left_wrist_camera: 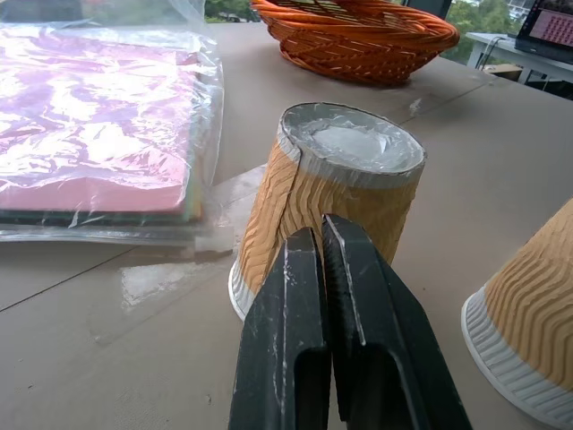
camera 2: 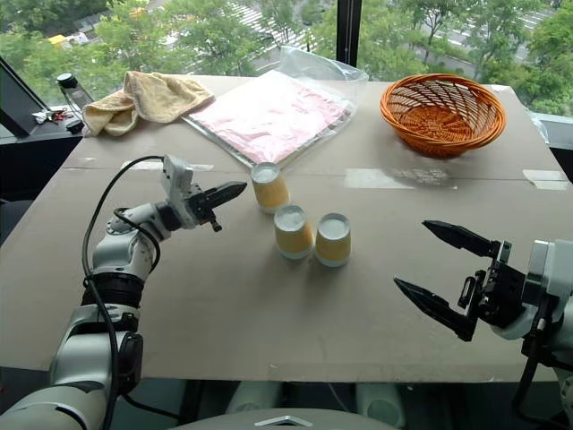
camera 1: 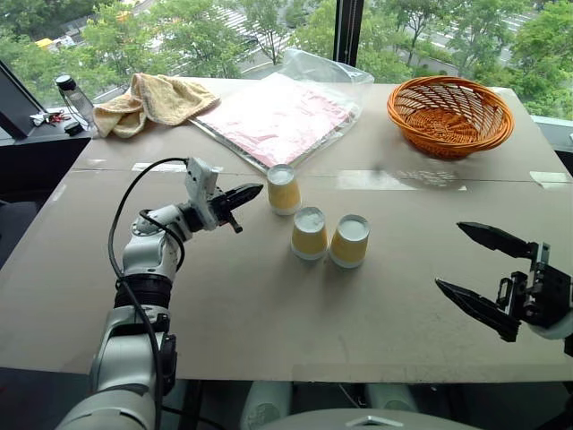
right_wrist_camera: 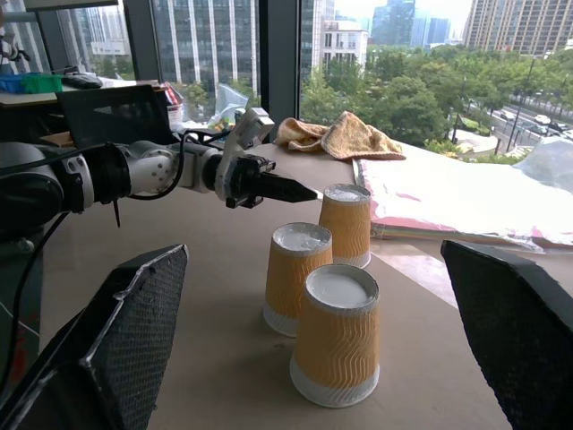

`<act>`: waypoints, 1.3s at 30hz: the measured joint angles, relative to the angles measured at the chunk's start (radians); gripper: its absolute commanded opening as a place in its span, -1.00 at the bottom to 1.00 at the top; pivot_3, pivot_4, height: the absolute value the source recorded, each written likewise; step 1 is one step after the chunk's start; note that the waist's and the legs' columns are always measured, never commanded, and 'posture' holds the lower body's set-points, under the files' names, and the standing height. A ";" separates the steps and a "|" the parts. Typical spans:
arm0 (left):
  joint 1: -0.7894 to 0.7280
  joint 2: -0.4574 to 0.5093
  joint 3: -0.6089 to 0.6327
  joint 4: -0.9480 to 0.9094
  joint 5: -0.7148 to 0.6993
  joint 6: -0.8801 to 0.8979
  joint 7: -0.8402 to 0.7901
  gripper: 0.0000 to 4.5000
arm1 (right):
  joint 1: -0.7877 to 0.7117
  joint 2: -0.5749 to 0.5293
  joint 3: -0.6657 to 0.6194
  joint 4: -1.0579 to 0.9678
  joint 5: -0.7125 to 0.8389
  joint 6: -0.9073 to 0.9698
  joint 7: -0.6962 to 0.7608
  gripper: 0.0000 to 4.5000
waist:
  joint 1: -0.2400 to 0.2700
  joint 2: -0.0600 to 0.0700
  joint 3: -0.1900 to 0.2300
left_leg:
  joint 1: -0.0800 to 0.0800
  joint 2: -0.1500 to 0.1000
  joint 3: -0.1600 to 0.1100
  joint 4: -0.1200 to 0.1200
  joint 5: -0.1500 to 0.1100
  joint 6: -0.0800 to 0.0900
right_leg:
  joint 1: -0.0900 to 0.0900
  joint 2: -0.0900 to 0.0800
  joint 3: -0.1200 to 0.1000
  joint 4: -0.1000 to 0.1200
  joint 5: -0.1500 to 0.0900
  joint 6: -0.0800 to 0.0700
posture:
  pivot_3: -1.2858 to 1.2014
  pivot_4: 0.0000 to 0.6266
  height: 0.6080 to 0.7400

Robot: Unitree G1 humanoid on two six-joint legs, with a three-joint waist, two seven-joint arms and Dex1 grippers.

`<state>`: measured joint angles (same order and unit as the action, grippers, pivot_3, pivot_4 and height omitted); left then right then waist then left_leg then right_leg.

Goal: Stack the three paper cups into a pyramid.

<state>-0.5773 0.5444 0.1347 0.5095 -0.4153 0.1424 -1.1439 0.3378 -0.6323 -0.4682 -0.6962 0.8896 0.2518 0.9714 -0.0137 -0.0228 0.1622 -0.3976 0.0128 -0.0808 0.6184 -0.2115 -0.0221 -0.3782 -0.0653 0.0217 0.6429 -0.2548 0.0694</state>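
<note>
We are working at a table [camera 1: 269, 313] where the three paper cups are all standing upside down, white bases up. Two of them, the middle cup [camera 1: 309, 233] and the right cup [camera 1: 349, 241], are sitting just beside each other near the table's centre, a ready bottom row. The third cup [camera 1: 284, 189] is standing apart from them at about eleven o'clock from the middle cup, close to the bagged pink sheets [camera 1: 277, 116].

Our left gripper [camera 1: 251, 193] is pointing level at the third cup from its nine o'clock side, its two black fingers pressed fully together with nothing between them, the tips just short of the ribbed wall. Our right gripper [camera 2: 443, 269] is hovering well off at four o'clock from the pair, jaws spread wide and empty.

As we judge it, closed fingers are suiting a nudge, not a lift. To place this cup on top we are needing open jaws around its ribbed side, squeezing lightly so the paper is not crumpling, then carrying it over the seam between the two base cups. Pushing risks tipping it or knocking the pair apart. The orange wicker basket [camera 1: 450, 114] at one o'clock is well out of the way.
</note>
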 measured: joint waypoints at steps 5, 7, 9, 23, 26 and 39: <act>0.006 0.003 0.000 -0.035 0.000 0.024 0.000 0.23 | -0.011 0.007 0.013 0.000 -0.007 -0.003 -0.016 1.00 | 0.001 0.000 0.000 | 0.000 0.000 0.000 0.001 0.000 0.000 | 0.000 0.000 0.000 0.000 0.000 0.000 | 0.03 -0.52 1.00; 0.006 0.002 0.000 -0.034 0.001 0.033 0.011 0.63 | -0.013 0.009 0.021 0.000 -0.007 -0.003 -0.022 1.00 | 0.001 0.000 0.000 | 0.000 0.000 0.000 0.001 0.000 0.000 | 0.000 0.000 0.000 0.000 0.000 0.000 | 0.03 -0.52 1.00; -0.001 0.000 -0.002 -0.034 0.003 0.038 0.018 0.92 | -0.017 0.009 0.021 -0.001 -0.007 -0.003 -0.032 1.00 | 0.001 0.000 0.000 | 0.000 0.000 0.000 0.001 0.000 0.000 | 0.000 0.000 0.000 0.000 0.000 0.000 | 0.03 -0.52 1.00; -0.102 -0.058 -0.067 0.066 0.084 0.011 0.059 0.99 | 0.005 0.008 0.017 -0.038 -0.004 0.005 -0.086 1.00 | 0.001 0.000 0.000 | 0.000 0.000 0.000 0.001 0.000 0.000 | 0.000 0.000 0.000 0.000 0.000 0.000 | 0.03 -0.52 1.00; -0.147 -0.078 -0.072 0.139 0.110 -0.020 0.073 0.99 | 0.021 0.008 0.015 -0.046 -0.005 0.004 -0.088 1.00 | 0.004 0.000 0.000 | 0.000 0.000 -0.001 0.001 0.000 0.000 | 0.000 0.000 -0.001 0.000 0.000 0.000 | 0.03 -0.52 1.00; -0.243 -0.128 -0.053 0.324 0.108 -0.092 0.026 0.09 | 0.090 0.021 -0.017 -0.058 -0.009 -0.026 -0.090 1.00 | 0.001 -0.001 0.000 | -0.001 -0.001 -0.001 0.002 0.000 0.000 | 0.000 0.000 -0.001 0.001 0.000 0.000 | 0.03 -0.52 1.00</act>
<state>-0.8200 0.4169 0.0817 0.8337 -0.3070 0.0508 -1.1183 0.4276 -0.6117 -0.4856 -0.7545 0.8807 0.2259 0.8819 -0.0130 -0.0237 0.1627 -0.3983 0.0123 -0.0815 0.6200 -0.2115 -0.0220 -0.3779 -0.0651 0.0211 0.6434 -0.2548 0.0697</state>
